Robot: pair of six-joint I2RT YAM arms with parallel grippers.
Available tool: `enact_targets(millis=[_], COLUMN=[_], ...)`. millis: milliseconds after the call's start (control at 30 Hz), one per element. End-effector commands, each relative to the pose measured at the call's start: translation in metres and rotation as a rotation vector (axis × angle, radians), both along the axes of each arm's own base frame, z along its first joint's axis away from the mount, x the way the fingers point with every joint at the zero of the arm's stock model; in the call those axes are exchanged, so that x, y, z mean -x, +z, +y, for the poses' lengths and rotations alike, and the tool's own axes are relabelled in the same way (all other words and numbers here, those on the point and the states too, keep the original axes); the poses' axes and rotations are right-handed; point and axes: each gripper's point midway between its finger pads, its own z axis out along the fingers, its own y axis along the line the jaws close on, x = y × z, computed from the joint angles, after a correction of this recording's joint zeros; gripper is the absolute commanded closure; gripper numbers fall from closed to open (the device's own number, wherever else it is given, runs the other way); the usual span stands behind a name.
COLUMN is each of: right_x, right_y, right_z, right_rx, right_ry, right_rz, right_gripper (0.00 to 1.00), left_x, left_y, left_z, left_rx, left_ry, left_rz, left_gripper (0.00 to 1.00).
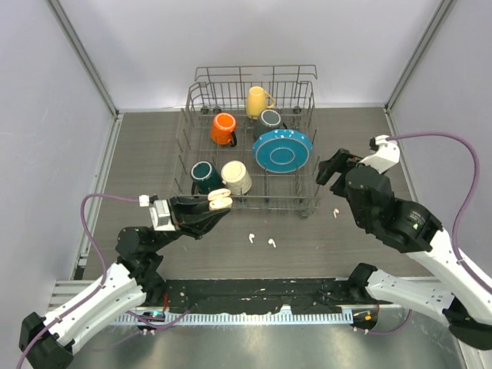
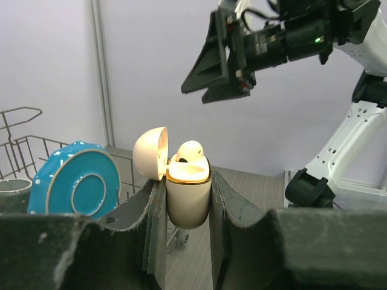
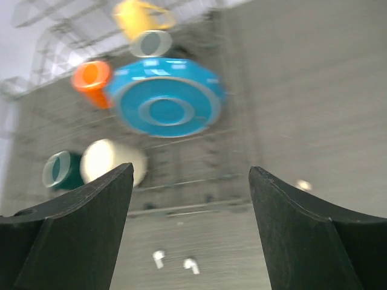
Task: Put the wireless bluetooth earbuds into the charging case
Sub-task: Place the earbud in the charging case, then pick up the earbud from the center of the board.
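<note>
Black pads of the left gripper sit closest. They squeeze tight on the charging case and hold it up off the table w/ its lid flipped open to the left. One earbud rests in the case, but its round head pokes up high, so I think it isn't pushed all the way in. If the case tips, it could fall out. The lid prob. can't shut over it either.

Down in front of the wire rack lie the left loose earbud & the middle loose earbud, close together. The right loose earbud lies apart, near the rack's corner. They look tiny & slippery, so fat fingers may flick them away.

Right gripper hangs in the air, jaws wide, nothing in them.

Case is smooth, creamy & egg-like, w/ a gold ring at its mouth. Earbuds are shiny white w/ short stems. Pads look rough & dull. Table is gray w/ fine lines. Rack is thin metal wire, and the blue plate in it is glossy.
</note>
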Motion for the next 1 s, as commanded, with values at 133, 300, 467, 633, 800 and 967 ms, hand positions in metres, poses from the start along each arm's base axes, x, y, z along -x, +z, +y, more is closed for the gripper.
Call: enact_targets(millis=[133,300,467,633,800,967], right_x=[-0.013,-0.020,-0.017,-0.029,-0.041,-0.048], right_y=[-0.131,-0.181,-0.235,-0.252,-0.264,-0.279], right_z=[-0.080,-0.106,-0.108,-0.109,-0.113,-0.110], right_rx=[0.029,-0.050,-0.108,-0.083,-0.037,-0.010], right_ry=[-0.303,-0.330,-0.302,-0.286,-0.277,-0.241], right_rz=[0.450,0.565,0.675,0.694,0.720,0.777], right_gripper=[0.18,0.22,0.34,0.39,0.43,0.51], left_x=[0.004,0.006,0.008,0.006,0.006,0.006], left_y=[0.009,0.009,0.007,0.005,0.002,0.003], left_z=[0.005,0.008,0.010,0.012,0.011,0.012], left_rx=[0.023,0.024,0.009,0.004,0.002,0.007], left_ry=[0.011,0.015,0.022,0.038,0.032,0.035], left_rz=[-0.045,-0.044,-0.042,-0.037,-0.026,-0.028], left_gripper=[1.00,1.00,1.00,1.00,1.00,1.00])
